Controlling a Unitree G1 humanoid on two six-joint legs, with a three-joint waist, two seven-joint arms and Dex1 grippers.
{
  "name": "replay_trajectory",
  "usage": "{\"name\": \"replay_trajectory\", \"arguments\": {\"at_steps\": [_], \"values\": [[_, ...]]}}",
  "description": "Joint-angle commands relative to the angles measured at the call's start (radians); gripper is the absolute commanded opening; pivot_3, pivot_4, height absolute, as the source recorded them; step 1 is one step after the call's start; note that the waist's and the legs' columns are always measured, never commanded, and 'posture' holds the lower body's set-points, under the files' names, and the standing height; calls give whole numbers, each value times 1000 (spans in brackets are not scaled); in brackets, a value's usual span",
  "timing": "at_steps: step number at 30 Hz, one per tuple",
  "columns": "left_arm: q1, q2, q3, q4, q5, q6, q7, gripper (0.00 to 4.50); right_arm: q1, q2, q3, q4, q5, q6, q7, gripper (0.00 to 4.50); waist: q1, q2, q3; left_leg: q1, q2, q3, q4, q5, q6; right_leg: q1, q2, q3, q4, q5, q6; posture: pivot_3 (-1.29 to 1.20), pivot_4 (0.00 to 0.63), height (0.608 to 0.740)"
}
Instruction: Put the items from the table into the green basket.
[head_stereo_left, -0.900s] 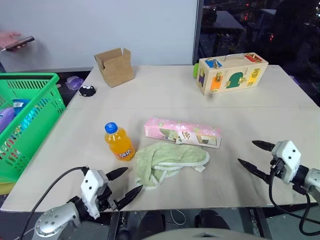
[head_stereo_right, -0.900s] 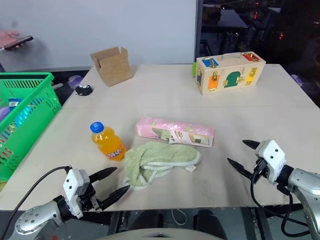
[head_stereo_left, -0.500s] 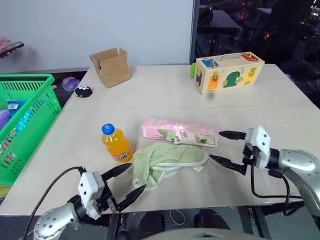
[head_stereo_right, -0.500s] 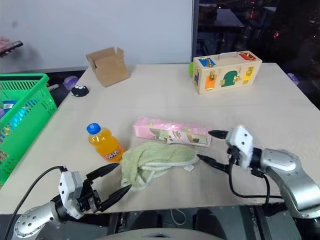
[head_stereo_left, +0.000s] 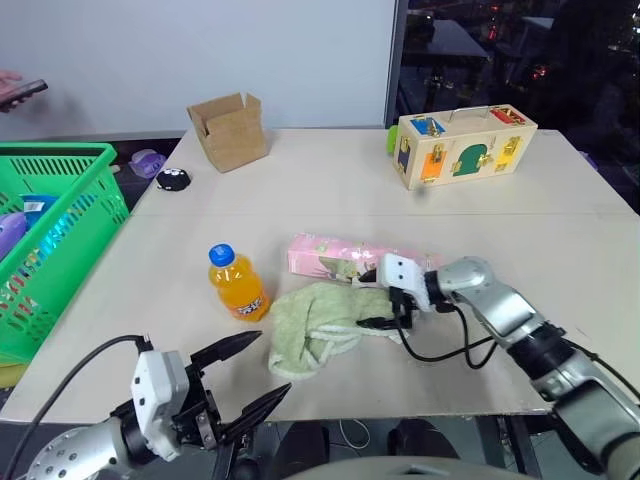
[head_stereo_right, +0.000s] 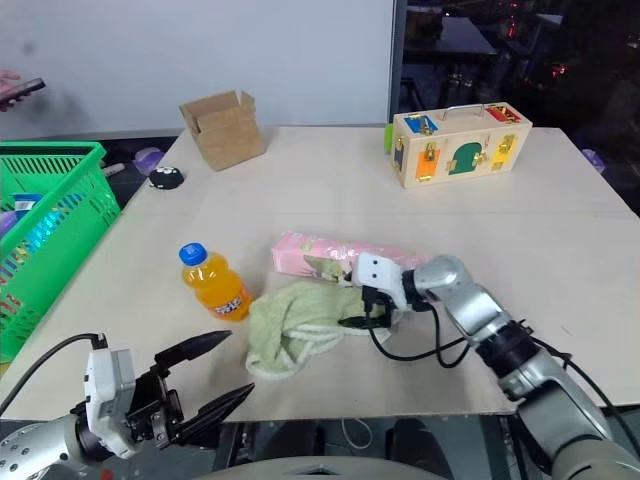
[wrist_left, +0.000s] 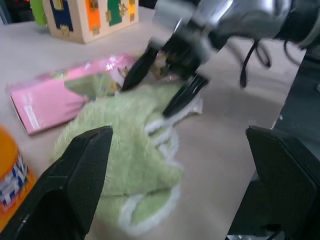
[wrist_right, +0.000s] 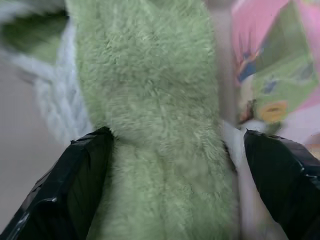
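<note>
Moved: right tool (head_stereo_left: 374, 303), from the worktop's (head_stereo_left: 560, 230) right edge leftward to the green towel (head_stereo_left: 325, 325), fingers spread, straddling its fold beside the pink carton (head_stereo_left: 345, 258).
Left tool (head_stereo_left: 245, 375): spread, empty, at 7 o'clock off the near edge.
Orange bottle (head_stereo_left: 235, 283): upright, at 9 o'clock of the towel.
Green basket (head_stereo_left: 60, 240): far left.
Advice: seat both fingers around the fold, clear of the carton, before closing.
</note>
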Motion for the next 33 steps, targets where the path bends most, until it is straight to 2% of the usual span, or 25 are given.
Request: {"name": "replay_trajectory", "arguments": {"at_steps": [1, 5, 7, 9, 10, 13, 17, 20, 24, 27, 31, 33], "values": [[4, 3, 19, -69, -19, 31, 38, 4500, -6, 4, 21, 43, -34, -19, 41, 3672, 3, 0, 0, 0, 0, 0, 0, 0, 0, 0, 0, 0, 0, 0, 0, 168, 0, 740], [5, -18, -21, -59, 25, 25, 48, 4500, 30, -11, -21, -11, 9, -9, 84, 1715, 8, 0, -1, 1, 0, 0, 0, 0, 0, 0, 1, 0, 0, 0, 0, 165, 0, 740], [7, -26, -42, -49, 46, 18, 47, 4500, 50, -25, -51, -57, 32, -12, 91, 1074, 13, 0, -1, 1, 0, 0, 0, 0, 0, 0, 1, 0, 0, 0, 0, 158, 0, 740], [3, -35, -68, -38, 69, 13, 45, 4500, 77, -40, -95, -121, 69, 0, 88, 243, 20, 0, -1, 1, 0, 0, 0, 0, 0, 0, 0, 0, 0, 0, 0, 152, 0, 740], [-3, -38, -81, -31, 76, 14, 43, 4500, 92, -49, -127, -168, 100, 14, 86, 124, 22, 0, -1, 1, 0, 0, 0, 0, 0, 0, 0, 0, 0, 0, 0, 152, 0, 740], [-21, -39, -107, -13, 88, 14, 30, 4500, 152, -90, -280, -376, 260, 146, 59, 43, 25, 2, 1, 0, 0, 0, 0, 0, 0, -1, 0, 0, 0, 0, 0, 131, 0, 740], [-82, -20, -127, 15, 74, 40, 18, 4500, 257, -190, -600, -605, 523, 385, -44, 43, 25, 3, 2, -4, -1, -1, 1, 0, 0, -3, 0, 0, -1, 0, 0, 101, 0, 740], [-137, -7, -154, 6, 64, 71, 29, 4500, 313, -215, -824, -629, 660, 485, -151, 43, 19, 2, 1, -4, -1, -1, 0, 0, 0, -3, 0, 0, -2, 0, 0, 73, 0, 740], [-236, 7, -193, -41, 37, 151, 84, 4500, 380, -254, -1019, -546, 635, 488, -281, 43, 10, 3, 1, -4, -1, 0, 1, 0, 0, -3, 0, 1, -1, 0, 0, 32, 0, 740], [-303, 12, -214, -66, 29, 198, 121, 4500, 431, -307, -991, -438, 489, 435, -356, 43, -5, 3, 0, -3, -1, 0, 2, 0, 0, -2, 0, 1, -1, 0, 1, 14, 0, 740], [-357, 29, -223, -96, -10, 251, 139, 4500, 379, -324, -806, -144, 234, 355, -507, 43, -32, 5, 0, -1, -1, 2, 2, 0, 0, -1, 0, 2, 0, 0, 1, 9, 0, 740], [-368, 41, -210, -112, -36, 268, 139, 4500, 334, -335, -703, 19, 140, 297, -492, 43, -52, 7, 0, 2, -1, 6, 0, 0, 1, 0, 1, 7, 1, 0, 1, 23, 0, 740]]}}
